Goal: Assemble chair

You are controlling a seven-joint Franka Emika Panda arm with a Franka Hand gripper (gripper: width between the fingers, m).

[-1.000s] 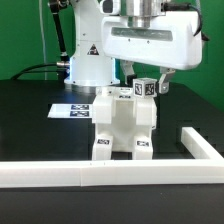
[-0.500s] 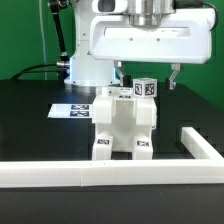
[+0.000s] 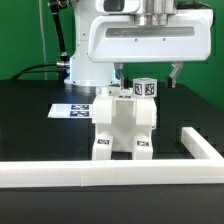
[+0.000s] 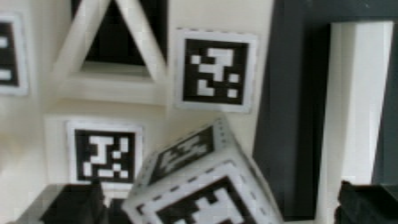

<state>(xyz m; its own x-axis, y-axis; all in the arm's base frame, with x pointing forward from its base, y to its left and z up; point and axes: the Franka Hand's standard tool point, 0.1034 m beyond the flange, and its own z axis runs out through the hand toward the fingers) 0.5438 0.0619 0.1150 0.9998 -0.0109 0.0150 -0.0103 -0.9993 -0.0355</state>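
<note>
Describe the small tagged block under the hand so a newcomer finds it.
Find the white chair mid-table behind the border rail. On its top, toward the exterior view's right, sits a small white block beneath the open hand. It alone sticks up above the chair, tag facing the camera.

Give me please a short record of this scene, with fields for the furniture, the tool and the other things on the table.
furniture: chair, white, partly built, standing on the black table
top part: small tagged block, on the chair, toward the exterior view's right
tool position: tool above that block, one finger on each side of it
tool state: open, holding nothing
behind the chair: marker board, flat on the table
in front: white rail
</note>
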